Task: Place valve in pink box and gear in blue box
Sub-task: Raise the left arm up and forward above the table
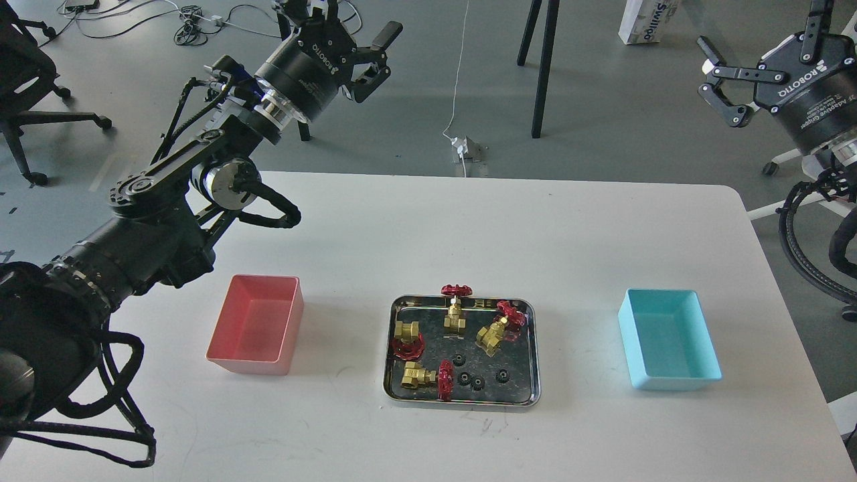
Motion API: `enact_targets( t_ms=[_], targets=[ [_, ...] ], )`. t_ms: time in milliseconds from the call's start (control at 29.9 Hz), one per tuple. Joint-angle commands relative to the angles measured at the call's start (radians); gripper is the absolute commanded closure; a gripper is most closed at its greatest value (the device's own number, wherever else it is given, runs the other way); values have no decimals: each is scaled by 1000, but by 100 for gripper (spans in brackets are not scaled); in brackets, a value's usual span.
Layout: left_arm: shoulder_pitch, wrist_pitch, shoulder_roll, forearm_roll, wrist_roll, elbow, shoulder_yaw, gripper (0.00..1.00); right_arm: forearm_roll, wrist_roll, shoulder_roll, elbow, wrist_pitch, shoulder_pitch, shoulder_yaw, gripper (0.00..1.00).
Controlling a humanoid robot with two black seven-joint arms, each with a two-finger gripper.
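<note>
A grey floor with loose cables, chair bases and black stand legs is seen behind a white counter (pixel 428 227) that fills the lower part of the frame. A shiny steel tray (pixel 462 400) is set at the lower centre of the counter, and four valves and four gears are held in it. The left gripper (pixel 355 30) is raised at the upper left of the frame, above the floor beyond the counter's far edge, with its fingers (pixel 387 35) spread apart and nothing between them. The right gripper (pixel 718 79) is held at the upper right of the frame, also off the counter, with its fingers likewise parted and empty. The valve (pixel 456 309) at the tray's far edge lies on its side, well apart from both grippers and far below them in the frame; a brass-coloured body with a red round handwheel is shown. The other three valves lie tipped on their sides in the tray. The gear (pixel 503 376) at the tray's lower right is seen as a tiny black toothed wheel, with three alike just left of it. The pink box (pixel 227 358) is placed left of the tray and the blue box (pixel 669 383) right of it, each apart from the tray and empty.
</note>
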State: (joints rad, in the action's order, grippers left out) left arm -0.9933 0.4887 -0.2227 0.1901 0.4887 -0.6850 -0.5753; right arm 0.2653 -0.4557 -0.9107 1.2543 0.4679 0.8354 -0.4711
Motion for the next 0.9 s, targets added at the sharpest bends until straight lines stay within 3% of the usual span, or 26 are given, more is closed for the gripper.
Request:
enact_targets(
  t_ms=[0,100,267,535,601,768,869],
  targets=[
    [57,0,3,-99,0,16,-35,0,2,0,0,2,-2,-1,-11,1],
    [103,0,26,-109,0,-19,-40,0,2,0,0,2,-2,-1,-12,1],
    [140,0,31,-95,0,-192,-38,0,2,-1,0,-1,0,-13,-12,1],
    [93,0,-254,25,0,-415,6,0,14,-8,26,-16,0,-35,-21,1],
    [36,0,-344,35,0,-448,102,0,12,-9,35,-33,3,-33,-27,1],
    [-253,0,-546,158,0,-599,470,0,8,-3,76,-137,14,-35,-67,1],
    [-430,-86,-580,288,0,-677,714,0,9,8,101,-168,2,-7,-87,1]
  ],
)
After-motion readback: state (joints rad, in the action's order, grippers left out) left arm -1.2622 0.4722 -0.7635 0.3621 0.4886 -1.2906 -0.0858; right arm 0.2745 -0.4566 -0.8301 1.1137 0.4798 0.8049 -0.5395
